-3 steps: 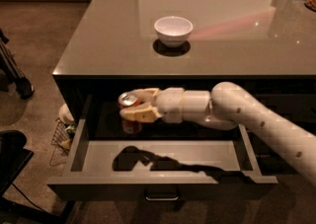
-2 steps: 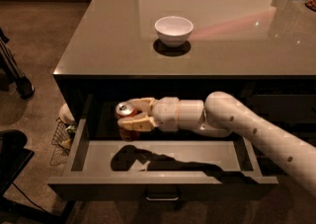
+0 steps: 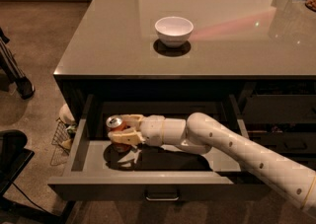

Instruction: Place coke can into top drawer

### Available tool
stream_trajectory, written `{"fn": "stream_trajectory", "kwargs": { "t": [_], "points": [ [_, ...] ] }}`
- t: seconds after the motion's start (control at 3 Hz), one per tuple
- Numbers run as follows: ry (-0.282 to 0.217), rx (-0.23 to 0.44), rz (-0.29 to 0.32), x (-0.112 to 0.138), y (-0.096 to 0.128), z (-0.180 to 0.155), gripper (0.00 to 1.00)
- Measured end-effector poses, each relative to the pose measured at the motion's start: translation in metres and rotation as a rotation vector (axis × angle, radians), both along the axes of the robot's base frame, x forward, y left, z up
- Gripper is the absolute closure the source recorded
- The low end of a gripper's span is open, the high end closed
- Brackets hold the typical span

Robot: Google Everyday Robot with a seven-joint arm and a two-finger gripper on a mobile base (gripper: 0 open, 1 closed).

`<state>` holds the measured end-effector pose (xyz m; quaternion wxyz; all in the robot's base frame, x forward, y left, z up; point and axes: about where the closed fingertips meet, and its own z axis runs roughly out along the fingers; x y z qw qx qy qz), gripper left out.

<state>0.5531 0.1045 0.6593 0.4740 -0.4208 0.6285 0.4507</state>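
Lowering coke can (image 3: 115,123) into top drawer (image 3: 148,184) | change: can is lower than a second ago, now inside the open drawer near its left wall | my gripper (image 3: 121,132) clamps the can | floor contact: cannot tell | judgement: release is close

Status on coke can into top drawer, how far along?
Done: the top drawer is pulled open and the coke can is low inside it, at its left end. In hand: the gripper is shut on the coke can inside the drawer; I can't tell if it touches the drawer floor. Left: release, then pull the arm out.
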Motion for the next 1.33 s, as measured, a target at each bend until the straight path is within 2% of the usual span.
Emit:
{"fn": "stream_trajectory", "kwargs": {
  "t": [0.33,1.33],
  "points": [
    [0.002,0.001,-0.001,0.0002,0.0002,0.0023,0.82],
    [0.001,0.001,-0.001,0.0002,0.0003,0.0027,0.12]
  ]
}}
